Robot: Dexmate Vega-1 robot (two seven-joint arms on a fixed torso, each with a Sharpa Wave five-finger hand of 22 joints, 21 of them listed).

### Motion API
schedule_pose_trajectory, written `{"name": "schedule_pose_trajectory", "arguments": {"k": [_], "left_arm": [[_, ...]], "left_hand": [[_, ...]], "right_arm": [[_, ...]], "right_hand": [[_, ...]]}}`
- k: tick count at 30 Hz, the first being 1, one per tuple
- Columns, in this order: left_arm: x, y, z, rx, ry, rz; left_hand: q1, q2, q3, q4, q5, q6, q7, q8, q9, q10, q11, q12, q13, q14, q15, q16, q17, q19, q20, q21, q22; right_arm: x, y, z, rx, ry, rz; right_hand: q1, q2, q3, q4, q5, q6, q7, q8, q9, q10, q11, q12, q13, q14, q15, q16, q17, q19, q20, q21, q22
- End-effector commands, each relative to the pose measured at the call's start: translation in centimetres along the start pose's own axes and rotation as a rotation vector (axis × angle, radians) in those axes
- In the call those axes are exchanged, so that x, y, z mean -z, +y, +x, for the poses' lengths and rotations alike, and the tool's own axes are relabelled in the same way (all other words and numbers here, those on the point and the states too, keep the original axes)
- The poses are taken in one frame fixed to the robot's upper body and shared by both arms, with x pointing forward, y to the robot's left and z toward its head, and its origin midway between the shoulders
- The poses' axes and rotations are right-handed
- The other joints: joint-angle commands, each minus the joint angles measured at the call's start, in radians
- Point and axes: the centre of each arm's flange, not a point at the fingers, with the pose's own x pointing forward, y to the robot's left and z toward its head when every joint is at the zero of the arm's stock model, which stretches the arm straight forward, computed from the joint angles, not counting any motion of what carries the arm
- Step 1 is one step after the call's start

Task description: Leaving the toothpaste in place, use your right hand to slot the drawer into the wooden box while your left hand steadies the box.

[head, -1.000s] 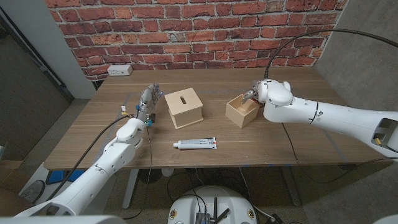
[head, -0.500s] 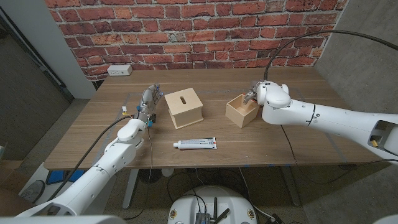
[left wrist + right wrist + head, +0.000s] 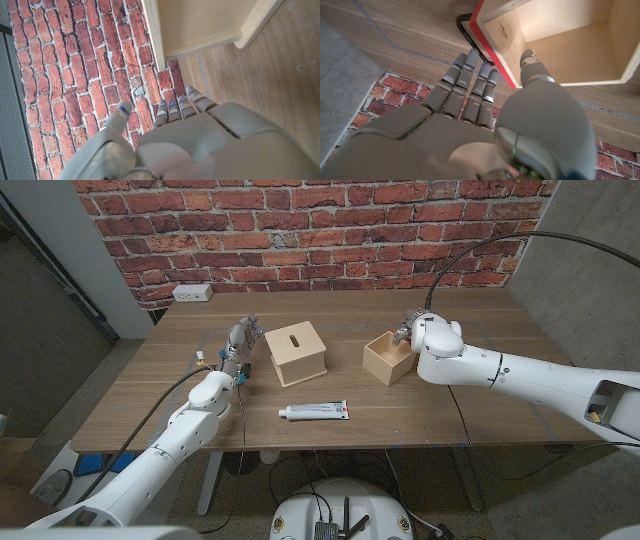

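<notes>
— What has moved in the last second?

— Your right arm has eased a little toward 9 o'clock, so its wrist now sits closer over the drawer (image 3: pixel 388 360). The drawer, the wooden box (image 3: pixel 297 352) and the toothpaste (image 3: pixel 315 412) lie where they did.

— Where is the drawer now?

— It stands open side up on the tabletop (image 3: pixel 470 415), at 3 o'clock of the wooden box and well apart from it, not yet slotted in. The toothpaste lies on its side at 6 o'clock of the box, touching nothing.

— And your right robot hand?

— Your right robot hand (image 3: pixel 408 335) is at the drawer's 1 o'clock corner. The right wrist view shows it astride the red-edged wall: the thumb (image 3: pixel 534 67) reaches inside the drawer, while the fingers (image 3: pixel 465 80) stretch along the outside, close to a black loop handle (image 3: pixel 465 31). Whether they actually squeeze the wall, you cannot tell from these views.

— Is the box being steadied?

— Not yet. Your left robot hand (image 3: pixel 237 345) stands at 9 o'clock of the box, just beside it, with a strip of tabletop showing between them. Its fingers are stretched out and slightly apart, holding nothing.

— Anything else?

— A white power outlet (image 3: pixel 192 292) sits at 11 o'clock of the box, at the foot of the brick wall (image 3: pixel 300 220).
</notes>
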Motion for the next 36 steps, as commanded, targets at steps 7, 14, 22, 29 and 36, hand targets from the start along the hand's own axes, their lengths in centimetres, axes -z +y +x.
{"name": "schedule_pose_trajectory", "arguments": {"k": [7,14,22,29,36], "left_arm": [[0.17,0.27,-0.27,0.008,0.006,-0.004],[0.16,0.25,-0.12,0.012,0.005,-0.005],[0.16,0.20,-0.09,0.009,0.011,-0.002],[0.19,0.13,-0.13,0.009,0.010,-0.005],[0.27,0.05,-0.22,0.006,0.011,-0.007]], "left_hand": [[-0.011,0.071,0.006,-0.002,0.002,0.007,0.002,0.002,0.002,0.012,0.002,0.001,0.003,0.010,0.001,0.002,0.001,0.005,-0.054,0.004,0.003],[-0.011,0.070,0.006,-0.002,0.002,0.007,0.002,0.002,0.002,0.012,0.001,0.001,0.003,0.009,0.000,0.002,0.001,0.005,-0.053,0.004,0.003],[-0.012,0.070,0.007,-0.002,0.002,0.008,0.002,0.002,0.001,0.013,0.002,0.001,0.003,0.010,0.002,0.002,0.001,0.005,-0.052,0.003,0.003],[-0.012,0.070,0.008,-0.001,0.002,0.009,0.003,0.002,0.001,0.014,0.002,0.001,0.003,0.010,0.001,0.002,0.001,0.005,-0.052,0.003,0.003],[-0.013,0.070,0.008,-0.001,0.002,0.010,0.001,0.002,0.001,0.014,0.002,0.001,0.004,0.011,0.001,0.002,0.001,0.006,-0.051,0.004,0.003]], "right_arm": [[0.18,0.96,0.14,0.051,0.041,0.053],[0.35,1.19,0.31,0.076,0.052,0.071],[0.53,1.35,0.53,0.095,0.069,0.080],[0.53,1.37,0.64,0.106,0.073,0.082],[0.59,1.30,0.81,0.109,0.078,0.088]], "right_hand": [[0.060,0.014,0.009,0.000,0.001,0.062,-0.011,0.022,-0.002,0.065,-0.017,0.020,0.012,0.063,-0.154,0.027,0.002,0.040,-0.084,0.008,0.003],[0.105,0.025,0.019,-0.003,0.002,0.101,-0.022,0.038,-0.004,0.100,-0.033,0.025,0.017,0.105,-0.162,0.039,0.008,0.066,-0.115,0.015,0.005],[0.148,0.036,0.024,-0.001,0.001,0.152,-0.037,0.061,-0.006,0.159,-0.055,0.036,0.019,0.160,-0.163,0.050,0.014,0.094,-0.138,0.023,0.008],[0.174,0.047,0.024,0.006,0.000,0.173,-0.068,0.072,-0.008,0.193,-0.076,0.032,0.014,0.201,-0.163,0.048,0.014,0.109,-0.139,0.030,0.012],[0.149,0.047,0.014,0.020,0.002,0.160,-0.122,0.065,-0.012,0.209,-0.069,0.025,0.012,0.211,-0.159,0.030,0.009,0.112,-0.130,0.032,0.012]]}}
